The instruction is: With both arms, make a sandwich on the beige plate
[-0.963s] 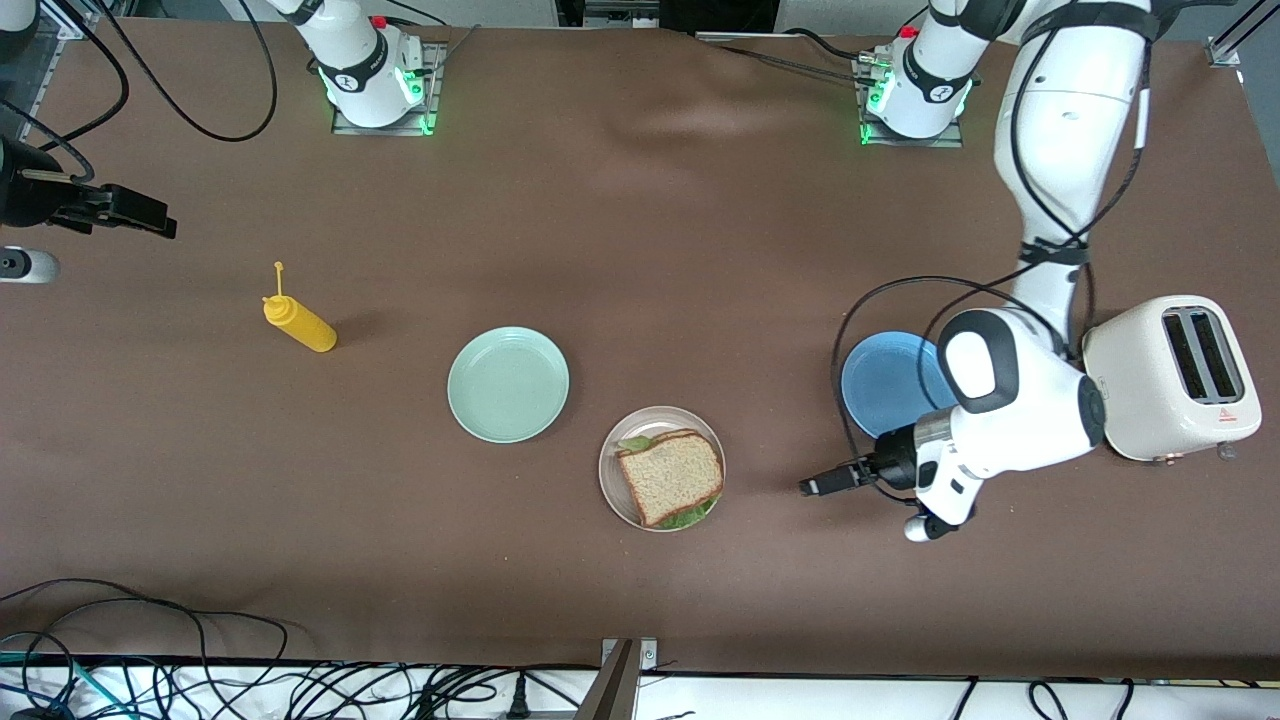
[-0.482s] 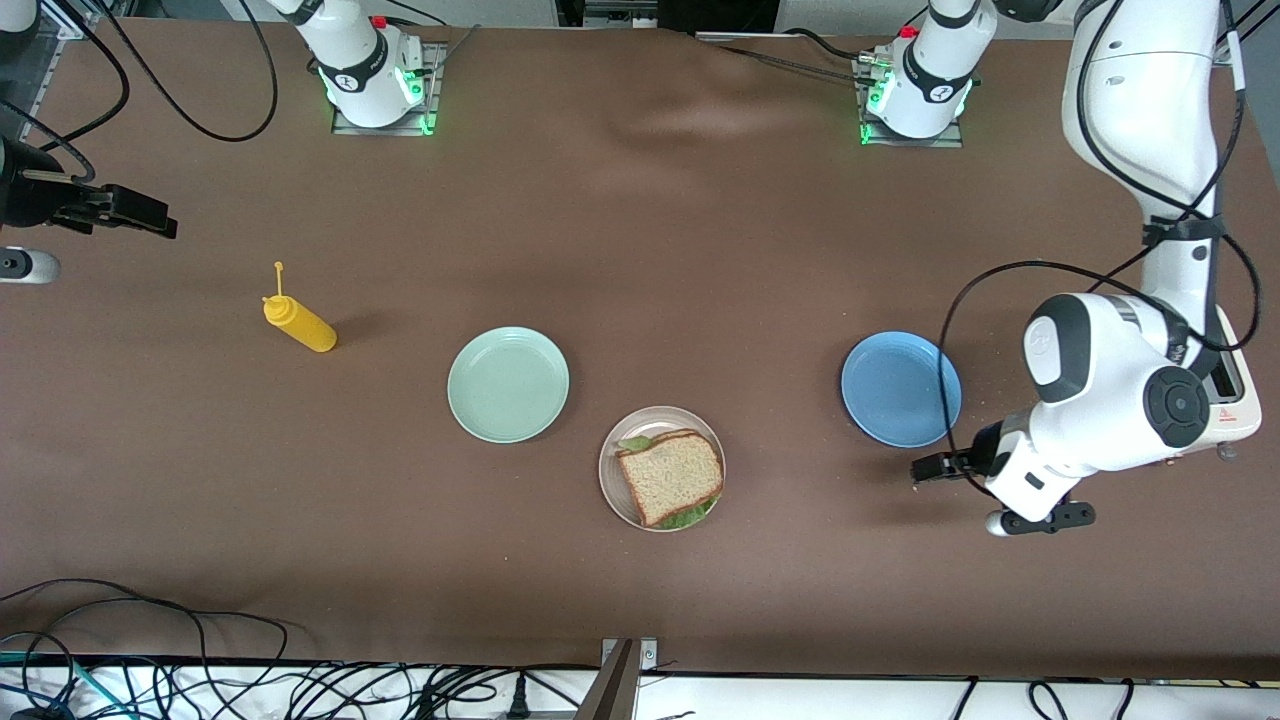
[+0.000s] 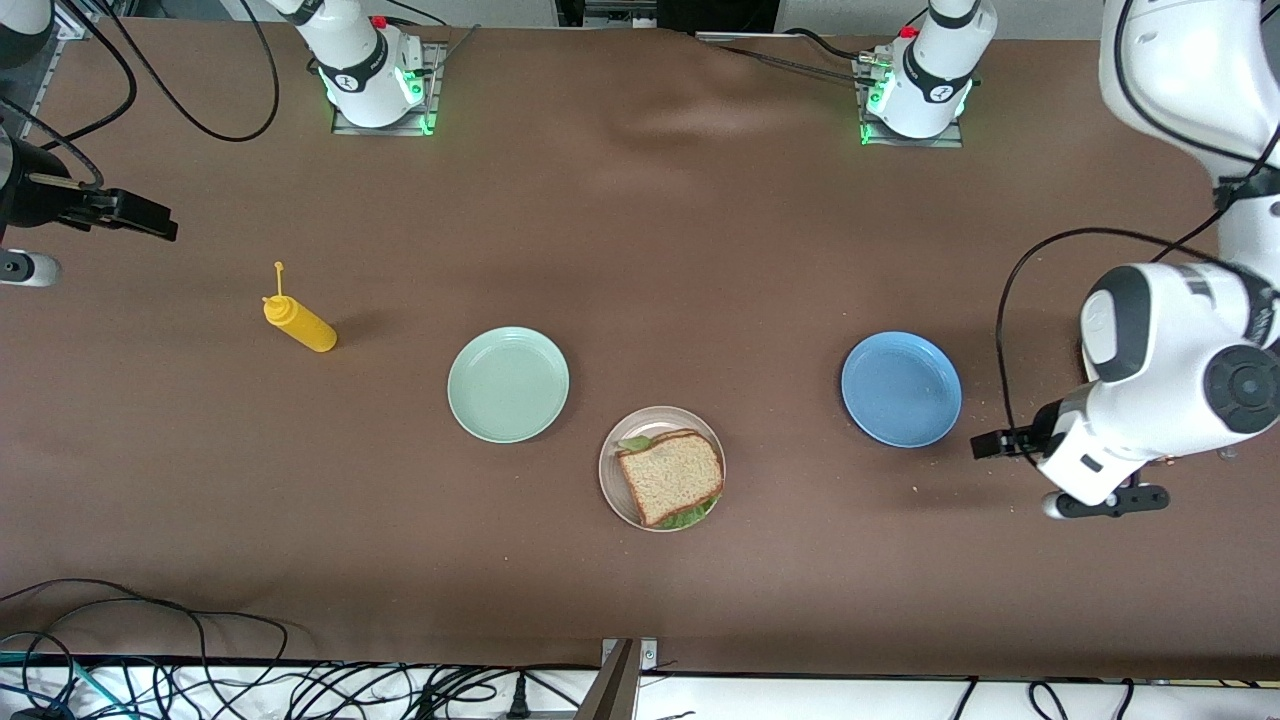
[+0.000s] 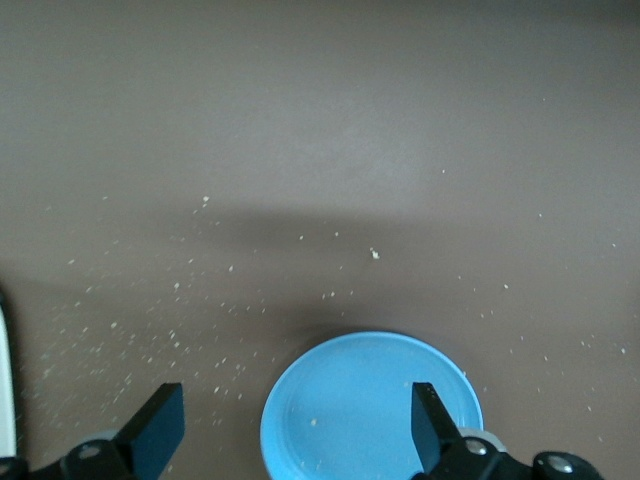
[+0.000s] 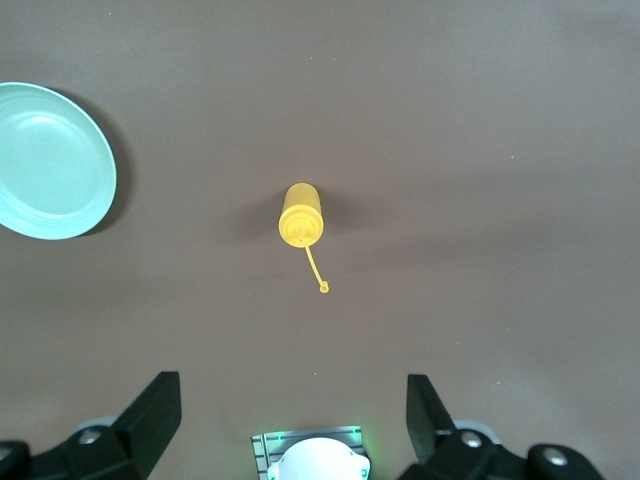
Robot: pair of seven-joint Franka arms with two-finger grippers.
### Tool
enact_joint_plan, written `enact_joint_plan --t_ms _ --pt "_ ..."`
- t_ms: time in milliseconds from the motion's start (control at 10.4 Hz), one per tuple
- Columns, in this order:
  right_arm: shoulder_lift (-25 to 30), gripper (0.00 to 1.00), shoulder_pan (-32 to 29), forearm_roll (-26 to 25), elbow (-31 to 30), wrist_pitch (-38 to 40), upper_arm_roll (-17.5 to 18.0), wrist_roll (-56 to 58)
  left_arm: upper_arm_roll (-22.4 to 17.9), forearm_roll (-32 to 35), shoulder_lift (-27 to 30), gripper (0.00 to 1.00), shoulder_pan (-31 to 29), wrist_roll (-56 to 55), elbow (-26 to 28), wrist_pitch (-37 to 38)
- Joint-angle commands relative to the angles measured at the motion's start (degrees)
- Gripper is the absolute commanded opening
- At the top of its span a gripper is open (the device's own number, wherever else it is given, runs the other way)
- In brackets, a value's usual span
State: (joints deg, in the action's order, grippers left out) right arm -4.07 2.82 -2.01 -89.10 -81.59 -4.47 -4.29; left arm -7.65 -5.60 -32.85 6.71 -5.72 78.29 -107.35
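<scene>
Front view shows the sandwich (image 3: 670,478) lying on the beige plate (image 3: 612,490), which sits toward the surface's edge nearest the front camera, about midway along it. Neither has moved since the earlier frames. What differs is the left arm: its left hand (image 3: 985,444) was close to the plate a second ago and has since drawn away toward the left arm's end of the surface, uncovering the blue plate (image 3: 901,389). That hand is now in the air well apart from the sandwich, empty, fingers (image 4: 160,430) spread wide; its wrist view looks down on the blue plate and scattered crumbs. The mint-green plate (image 3: 508,384) lies just beside the beige plate, toward the right arm's end and slightly farther from the camera. A yellow squeeze bottle (image 3: 299,324) stands nearer that end. The right hand (image 3: 135,215) waits, open and empty, at the right arm's end of the surface, unchanged.
</scene>
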Motion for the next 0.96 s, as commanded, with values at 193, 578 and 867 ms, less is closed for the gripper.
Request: enact_joint_plan --t_ms 193,578,867 --pt "0.82 1.00 0.34 -0.98 -0.55 0.29 0.25 -1.24 0.53 3.47 3.31 1.00 -0.39 1.23 -7.17 16.87" --pt "0.82 1.00 0.34 -0.80 -0.46 0.29 0.25 -1.24 0.44 2.61 7.78 1.00 -1.42 -5.31 -7.45 19.99" --pt "0.82 1.00 0.34 -0.80 -0.46 0.29 0.25 -1.24 1.50 -4.31 12.95 1.00 -6.86 -7.12 -5.19 19.20"
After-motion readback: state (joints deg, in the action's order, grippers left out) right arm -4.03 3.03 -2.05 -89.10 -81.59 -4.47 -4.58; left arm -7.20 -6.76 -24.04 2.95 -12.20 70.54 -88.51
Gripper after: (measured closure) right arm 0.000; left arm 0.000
